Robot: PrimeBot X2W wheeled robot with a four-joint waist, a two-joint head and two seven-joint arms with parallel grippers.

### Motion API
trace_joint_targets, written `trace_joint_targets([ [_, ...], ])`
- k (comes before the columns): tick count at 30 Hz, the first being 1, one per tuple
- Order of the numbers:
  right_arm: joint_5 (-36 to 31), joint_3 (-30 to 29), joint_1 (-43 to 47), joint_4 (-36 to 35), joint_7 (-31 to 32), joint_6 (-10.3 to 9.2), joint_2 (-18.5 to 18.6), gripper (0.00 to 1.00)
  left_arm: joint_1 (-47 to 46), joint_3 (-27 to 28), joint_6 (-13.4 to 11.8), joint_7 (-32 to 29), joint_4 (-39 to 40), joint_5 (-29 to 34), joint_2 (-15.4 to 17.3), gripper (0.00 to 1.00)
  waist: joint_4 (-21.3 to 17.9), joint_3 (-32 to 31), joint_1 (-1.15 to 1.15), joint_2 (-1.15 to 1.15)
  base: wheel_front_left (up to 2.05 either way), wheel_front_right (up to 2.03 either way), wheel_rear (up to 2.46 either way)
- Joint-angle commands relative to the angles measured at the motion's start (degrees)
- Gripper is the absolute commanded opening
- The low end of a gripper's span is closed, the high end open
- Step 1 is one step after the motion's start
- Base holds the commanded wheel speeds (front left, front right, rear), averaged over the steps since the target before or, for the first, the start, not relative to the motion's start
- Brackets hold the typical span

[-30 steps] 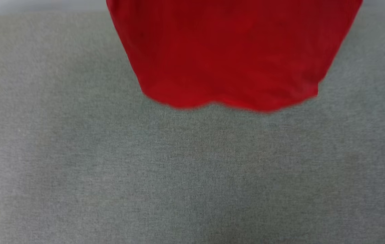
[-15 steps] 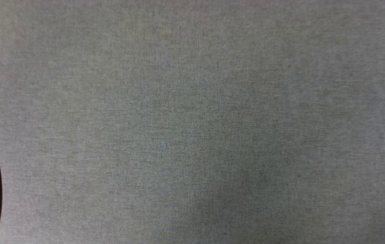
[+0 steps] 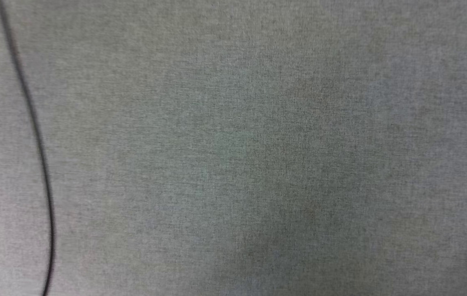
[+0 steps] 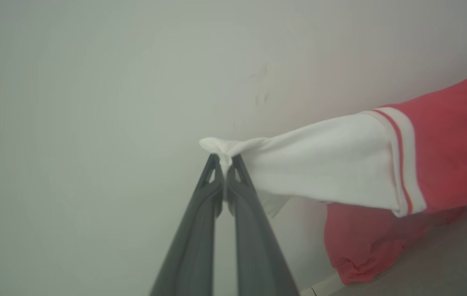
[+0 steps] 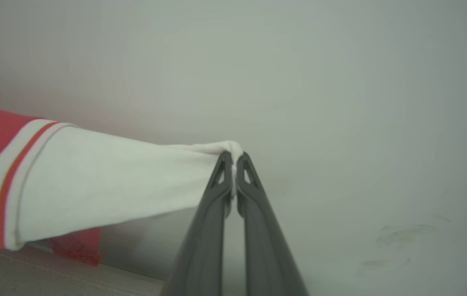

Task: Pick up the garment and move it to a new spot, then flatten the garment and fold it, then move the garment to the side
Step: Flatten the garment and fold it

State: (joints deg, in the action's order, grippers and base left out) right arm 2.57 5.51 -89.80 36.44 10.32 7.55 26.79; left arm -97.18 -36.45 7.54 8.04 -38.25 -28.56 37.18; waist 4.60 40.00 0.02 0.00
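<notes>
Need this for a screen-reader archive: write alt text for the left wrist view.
The left claw is shut on the tip of the white sleeve of a red jersey, which stretches away to the right. A pale wall is behind, and a grey surface shows at lower right.

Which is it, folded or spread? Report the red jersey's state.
Spread, held up: left gripper and right gripper each pinch a white sleeve of the red fabric jersey.

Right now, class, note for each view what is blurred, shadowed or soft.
Head view: grey cloth surface slightly blurred, dim shadow low centre. Left wrist view: left claw sharp, garment hem soft. Right wrist view: right claw crisp, striped trim smeared.
</notes>
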Motion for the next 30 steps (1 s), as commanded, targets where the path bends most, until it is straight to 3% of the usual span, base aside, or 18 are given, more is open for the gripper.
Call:
trace_joint_targets([
  [1, 0.4, 0.0, 1.6, 0.7, -0.5, -0.12, -0.1, 0.0, 2.4, -1.2, -0.1, 1.0, -0.6, -1.0, -0.2, 0.0, 0.2, -1.1, -0.02, 0.0, 0.0, 0.0, 0.0],
  [7, 2.4, 0.5, 9.7, 3.3, -1.0, -0.11, -1.4, 0.0, 12.6, -4.7, -0.1, 3.7, -0.8, -4.5, -1.3, 0.0, 0.0, -5.1, -0.02, 0.0, 0.0, 0.0, 0.0],
  [16, 7.1, 1.7, 25.9, 4.0, 2.6, -0.11, -1.9, 0.0, 29.3, -6.3, -1.0, 4.5, 0.8, -8.5, 0.0, 0.0, -1.0, -14.3, -0.02, 0.0, 0.0, 0.0, 0.0],
  [23, 13.6, 4.1, 38.8, 2.0, 7.9, -0.12, -0.2, 0.0, 44.5, -7.4, -3.3, -1.9, 5.7, -15.0, 1.3, 0.0, -0.7, -21.7, -0.02, 0.0, 0.0, 0.0, 0.0],
  [30, 17.9, 2.7, 49.1, -1.2, 11.3, -0.12, 1.3, 0.0, 55.8, -8.5, -5.6, -8.2, 12.3, -20.0, 4.1, 0.0, -0.3, -27.1, -0.02, 0.0, 0.0, 0.0, 0.0],
])
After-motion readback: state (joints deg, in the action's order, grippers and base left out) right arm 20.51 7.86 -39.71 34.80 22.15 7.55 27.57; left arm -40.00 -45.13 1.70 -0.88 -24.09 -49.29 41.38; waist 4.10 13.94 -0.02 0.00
